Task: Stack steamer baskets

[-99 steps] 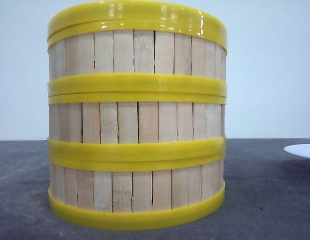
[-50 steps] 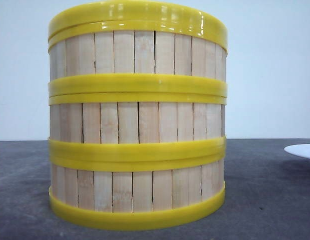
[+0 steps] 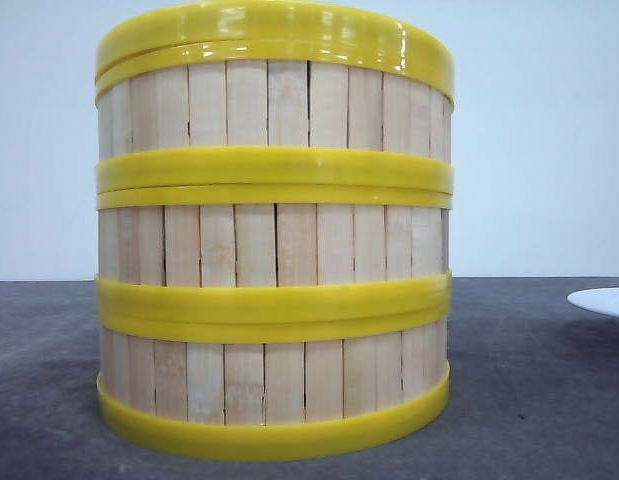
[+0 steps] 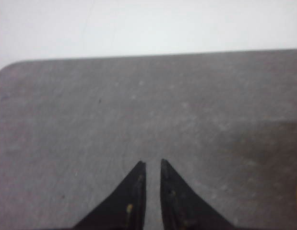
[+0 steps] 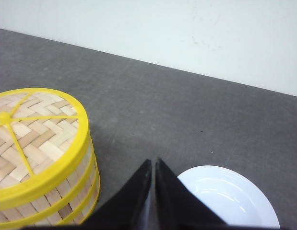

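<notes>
Three steamer baskets stand stacked in one column on the dark table, filling the front view: top (image 3: pixel 274 105), middle (image 3: pixel 274 245), bottom (image 3: pixel 274 380). The right wrist view shows the same stack (image 5: pixel 38 143) from above, with its woven top and yellow rim. My right gripper (image 5: pixel 153 160) is shut and empty, hovering beside the stack and apart from it. My left gripper (image 4: pixel 152 163) is over bare table, shut to a narrow slit with nothing in it. Neither gripper shows in the front view.
A flat white plate (image 5: pixel 230 196) lies on the table next to my right gripper, on the side away from the stack; its rim (image 3: pixel 604 302) shows at the right edge of the front view. A pale wall stands behind the grey table (image 4: pixel 138 96).
</notes>
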Motion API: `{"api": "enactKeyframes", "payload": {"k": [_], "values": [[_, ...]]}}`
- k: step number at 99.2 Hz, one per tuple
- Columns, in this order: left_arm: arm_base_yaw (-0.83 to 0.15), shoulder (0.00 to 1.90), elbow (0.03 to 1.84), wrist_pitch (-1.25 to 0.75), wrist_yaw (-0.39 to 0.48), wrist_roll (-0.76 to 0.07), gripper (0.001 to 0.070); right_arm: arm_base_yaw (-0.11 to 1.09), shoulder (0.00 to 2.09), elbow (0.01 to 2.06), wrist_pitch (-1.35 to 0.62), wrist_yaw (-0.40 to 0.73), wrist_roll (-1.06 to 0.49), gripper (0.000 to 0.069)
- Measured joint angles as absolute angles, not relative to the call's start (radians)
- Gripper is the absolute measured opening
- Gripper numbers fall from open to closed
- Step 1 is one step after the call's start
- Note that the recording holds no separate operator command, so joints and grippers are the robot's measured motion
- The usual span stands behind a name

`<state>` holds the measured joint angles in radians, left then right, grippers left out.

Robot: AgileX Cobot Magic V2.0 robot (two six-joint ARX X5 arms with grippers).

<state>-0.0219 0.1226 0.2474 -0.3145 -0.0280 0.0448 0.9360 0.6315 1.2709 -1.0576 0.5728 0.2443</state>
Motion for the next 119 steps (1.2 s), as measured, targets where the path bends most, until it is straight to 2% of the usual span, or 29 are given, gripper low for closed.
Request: {"api": "enactKeyframes", "payload": {"k": [8, 25, 55, 119], "values": [[-0.014, 0.097, 0.195, -0.284, -0.034, 0.045, 0.0028, 0.936, 0.632, 1.271, -1.058, 0.573, 0.244, 0.0009], [-0.004, 0.06, 0.105, -0.258, -0.103, 0.019, 0.0028, 0.936, 0.632, 1.271, -1.058, 0.573, 0.244, 0.0009], [-0.004, 0.004, 0.049, -0.222, -0.106, -0.012, 0.0028, 0.936, 0.632, 1.271, -1.058, 0.573, 0.244, 0.0009], [-0.004, 0.004, 0.049, -0.221, -0.105, -0.016, 0.0028, 0.936, 0.632, 1.271, -1.058, 0.573, 0.245, 0.0009]]}}
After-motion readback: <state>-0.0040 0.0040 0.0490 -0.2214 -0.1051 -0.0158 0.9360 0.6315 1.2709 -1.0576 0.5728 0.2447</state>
